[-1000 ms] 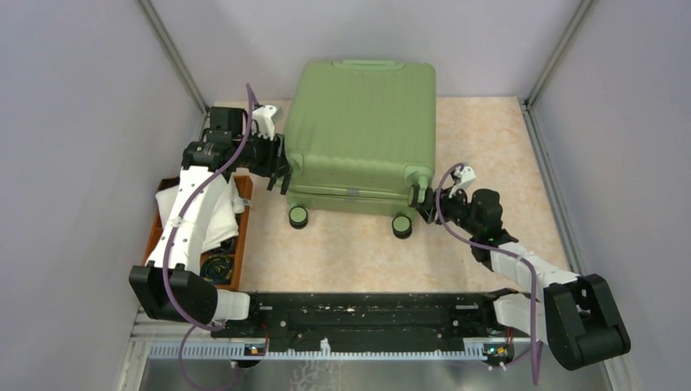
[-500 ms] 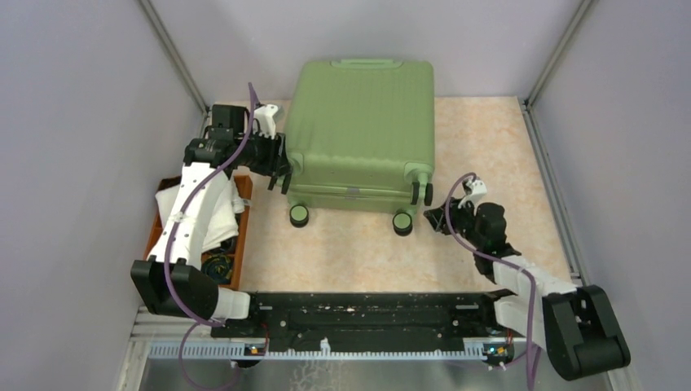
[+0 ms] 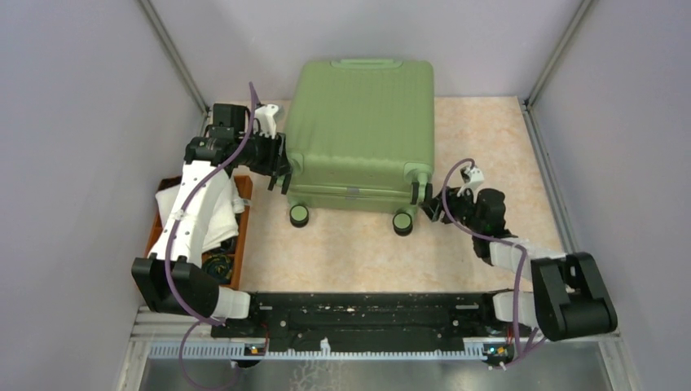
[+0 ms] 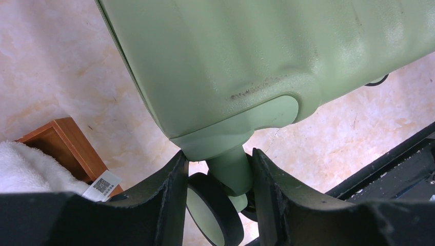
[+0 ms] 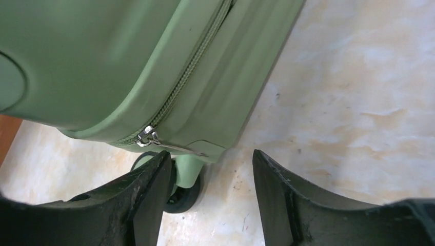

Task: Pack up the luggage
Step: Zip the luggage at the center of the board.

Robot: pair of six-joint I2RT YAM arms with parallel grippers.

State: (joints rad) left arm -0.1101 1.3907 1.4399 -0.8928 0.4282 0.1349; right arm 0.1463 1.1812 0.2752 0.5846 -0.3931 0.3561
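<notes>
The luggage (image 3: pixel 358 122), a light-green ribbed suitcase, lies flat and closed with its black wheels toward me. My left gripper (image 3: pixel 281 175) is at its near left corner. In the left wrist view the left gripper (image 4: pixel 218 169) is shut around the green stem of a corner wheel (image 4: pixel 215 210) under the shell (image 4: pixel 256 51). My right gripper (image 3: pixel 427 205) is open and empty beside the near right corner. In the right wrist view the right gripper (image 5: pixel 211 179) stands just short of the shell (image 5: pixel 102 61), with the silver zipper pull (image 5: pixel 146 137) and a wheel (image 5: pixel 187 197) by its left finger.
A wooden tray (image 3: pixel 243 244) on the left holds a white towel (image 3: pixel 200 212) and coiled cables (image 3: pixel 218 265); its corner shows in the left wrist view (image 4: pixel 72 143). The black base rail (image 3: pixel 358 314) runs along the near edge. Walls close in on three sides.
My right gripper drew back from the luggage's near right corner, then came partly back toward it, with its arm folded closer in. The left arm has not moved.
</notes>
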